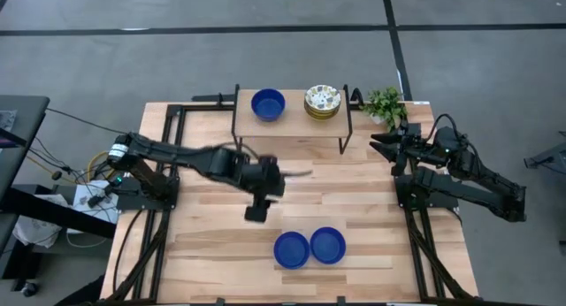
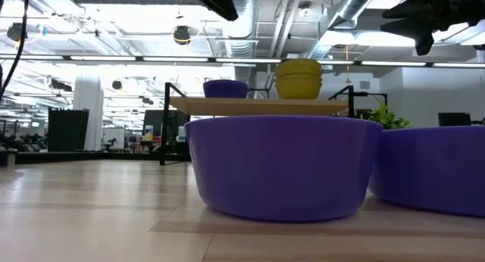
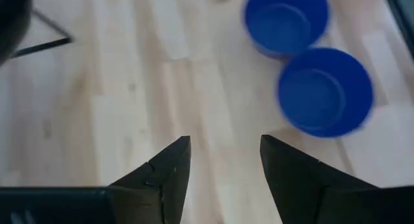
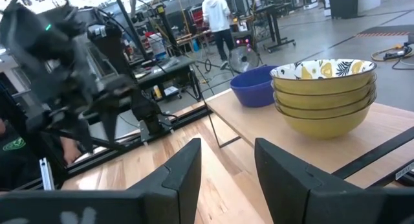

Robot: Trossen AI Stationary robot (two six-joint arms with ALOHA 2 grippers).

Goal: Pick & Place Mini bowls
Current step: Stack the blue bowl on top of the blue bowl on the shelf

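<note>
While two blue bowls (image 1: pixel 309 248) sit side by side, touching, at the front of the table (image 1: pixel 203 244), one more blue bowl (image 1: pixel 268 104) and a stack of flowery bowls (image 1: pixel 323 102) rest on the small shelf (image 1: pixel 292 122) at the back. Above the table's middle, the left gripper (image 3: pixel 223 160) hangs open and empty. Off by the plant (image 1: pixel 384 104), the right gripper (image 4: pixel 226 160) waits, open and empty too.

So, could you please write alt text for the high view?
Overhead view of a wooden table: the left claw hangs open above the middle, near two blue bowls at the front. A shelf holds a blue bowl and stacked patterned bowls.
</note>
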